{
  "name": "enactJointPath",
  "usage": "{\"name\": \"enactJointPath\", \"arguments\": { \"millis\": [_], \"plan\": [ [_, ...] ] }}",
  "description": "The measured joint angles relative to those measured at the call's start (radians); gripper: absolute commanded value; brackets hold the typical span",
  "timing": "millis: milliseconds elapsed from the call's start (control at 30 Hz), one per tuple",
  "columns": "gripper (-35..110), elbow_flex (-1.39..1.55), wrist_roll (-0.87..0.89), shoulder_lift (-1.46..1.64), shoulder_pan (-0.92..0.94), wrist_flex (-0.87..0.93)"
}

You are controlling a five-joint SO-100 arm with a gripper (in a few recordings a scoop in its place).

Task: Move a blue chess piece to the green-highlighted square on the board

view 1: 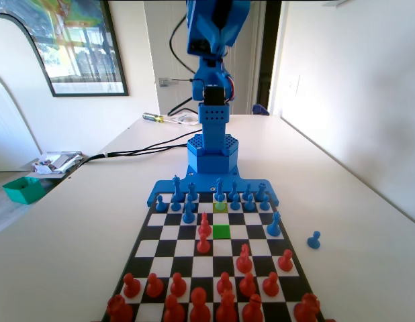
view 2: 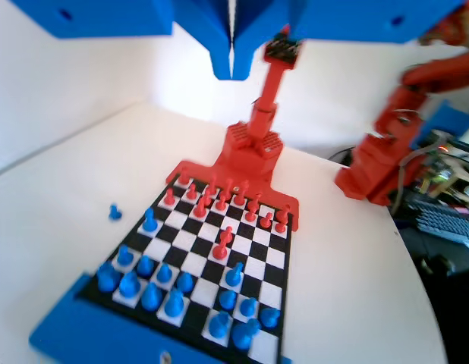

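While raised high above the near-arm end of the board, the arm is seen as follows.

Gripper (view 2: 231, 64): seen in the wrist view hanging from the top edge, jaws pressed together with only a thin slit between them, nothing held.

Board (view 1: 148, 248): laid flat on the white table (view 1: 73, 221), blue pieces ranked at the far end in the fixed view, red ones at the near end.

Green-highlighted square (view 1: 221, 231): left bare, mid-board in the fixed view, with a red pawn (view 1: 205, 225) just left of it and another red pawn (view 1: 203, 244) one rank nearer.

Blue chess piece (view 1: 219, 195): a pawn is stood in the same file, far of the green square, on the yellow-green square (view 1: 221, 206).

Stray blue pawn (view 1: 314, 239): set upright on the table, off the board's right edge in the fixed view; found at the left in the wrist view (view 2: 114, 211).

Tall blue piece (view 1: 274, 225): placed near the right edge, well apart from the green square.
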Motion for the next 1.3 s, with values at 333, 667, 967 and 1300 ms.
{"name": "enactJointPath", "arguments": {
  "millis": [333,667,967,1300],
  "plan": [
    [2,-0.026,-0.577,-0.433,0.035,-0.023],
    [4,0.23,-0.841,-0.683,0.037,-0.256],
    [11,0.523,-0.939,-0.71,0.069,-0.597],
    [12,0.574,-0.917,-0.724,0.028,-0.709]
  ]
}}
